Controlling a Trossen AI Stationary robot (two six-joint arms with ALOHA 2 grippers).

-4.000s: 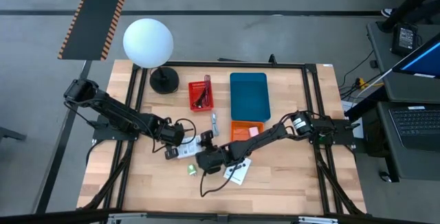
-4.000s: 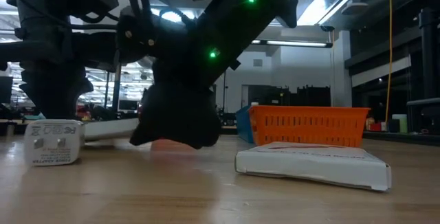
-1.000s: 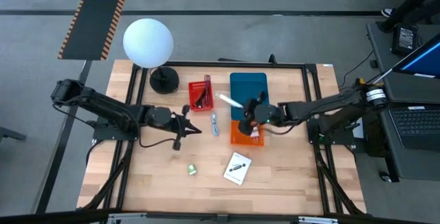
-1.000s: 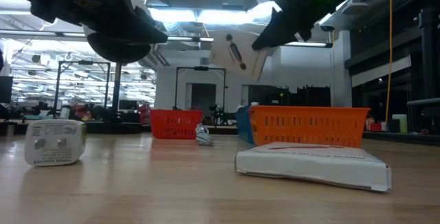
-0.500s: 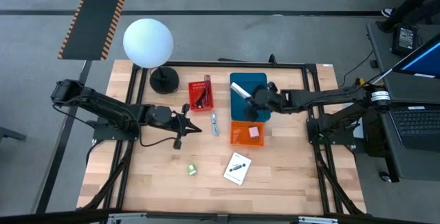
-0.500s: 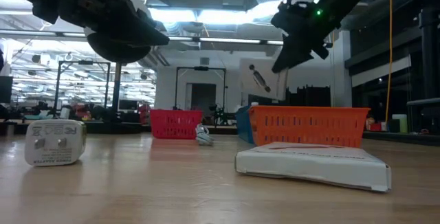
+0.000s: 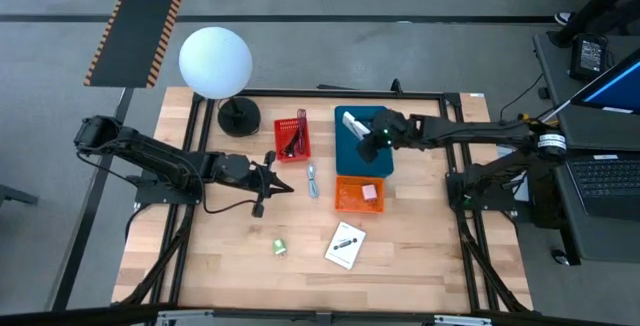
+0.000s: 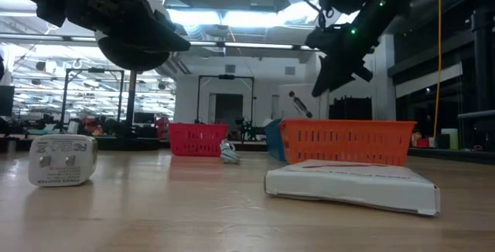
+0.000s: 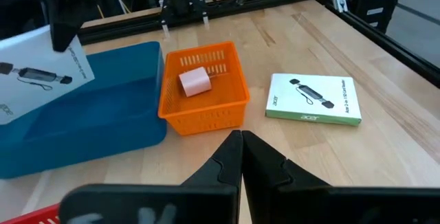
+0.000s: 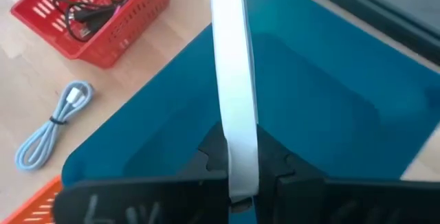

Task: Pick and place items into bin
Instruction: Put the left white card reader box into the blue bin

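Note:
My right gripper (image 7: 366, 138) is shut on a white card box (image 7: 352, 124) and holds it over the blue bin (image 7: 362, 161), near the bin's far end. In the right wrist view the box (image 10: 232, 66) shows edge-on above the blue floor. My left gripper (image 7: 287, 188) hangs shut and bare above the wood, left of a pale blue cable (image 7: 312, 179). A second white card with a green edge (image 7: 345, 245) lies flat near the front. A green cube (image 7: 280, 249) rests on the wood. A pink square (image 7: 368, 192) lies in the orange basket (image 7: 345, 198). My right gripper pinches the white card box by its two broad faces, at the end nearest the wrist (image 10: 235, 157), one finger (image 10: 206, 154) on each face. The fingers reach in from the table's right, slanting down. The box is lifted clear and juts out over the bin (image 8: 300, 102).
A red basket (image 7: 292, 138) with dark cables stands left of the bin. The white globe lamp (image 7: 215, 61) on its black base is at the far left. A white charger block (image 8: 62, 159) sits on the wood in the low view. Black frame rails run along the table's edges.
My right gripper has carried the white card box from above the orange basket toward the table's far edge, and it is now over the blue bin and lower in the low view. It has stayed shut on the box.

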